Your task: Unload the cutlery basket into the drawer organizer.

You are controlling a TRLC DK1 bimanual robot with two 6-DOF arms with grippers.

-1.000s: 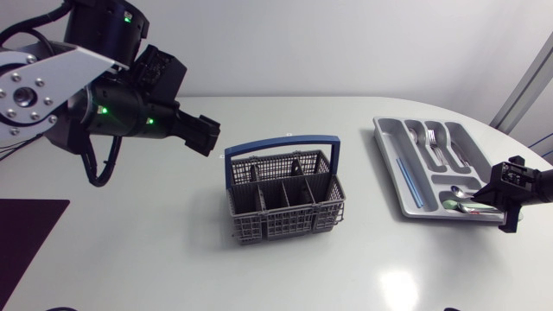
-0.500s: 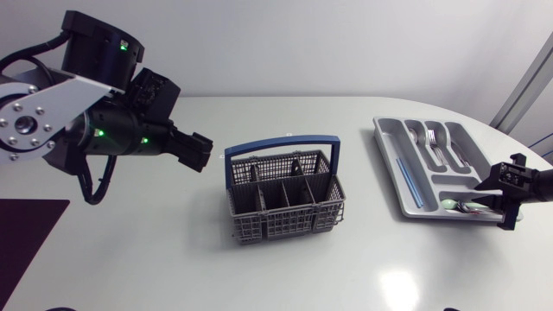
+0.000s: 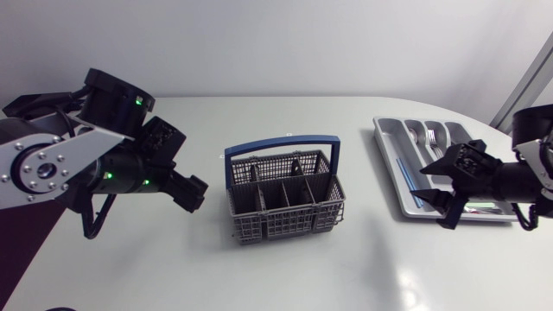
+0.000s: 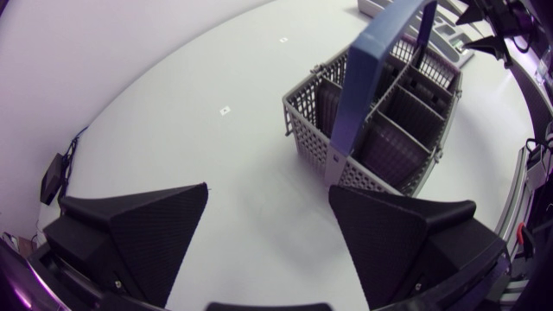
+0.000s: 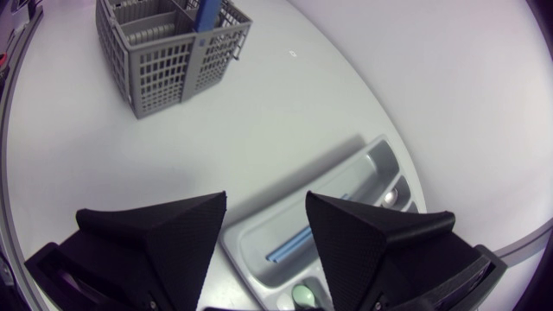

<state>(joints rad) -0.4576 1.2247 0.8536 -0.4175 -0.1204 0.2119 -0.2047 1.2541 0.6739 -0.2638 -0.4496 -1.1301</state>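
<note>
Head view: left end effector (image 3: 194, 192) and right end effector (image 3: 435, 195) gape empty, basket (image 3: 285, 221) between, organizer (image 3: 389, 162) under right.

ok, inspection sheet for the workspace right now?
Surface: white table, glossy.
Job's things: grey cutlery basket mid-table, blue handle up, contents unclear; drawer organizer to its right, holding forks and a blue stick.
Clutter: dark patch at the left edge, unidentifiable.
Grippers: left tool open, empty, beside the basket; right tool open, empty, at the organizer.
Cables: black cable loop under the left arm.
Surroundings: white wall behind the table, grey metal post at the right.
</note>
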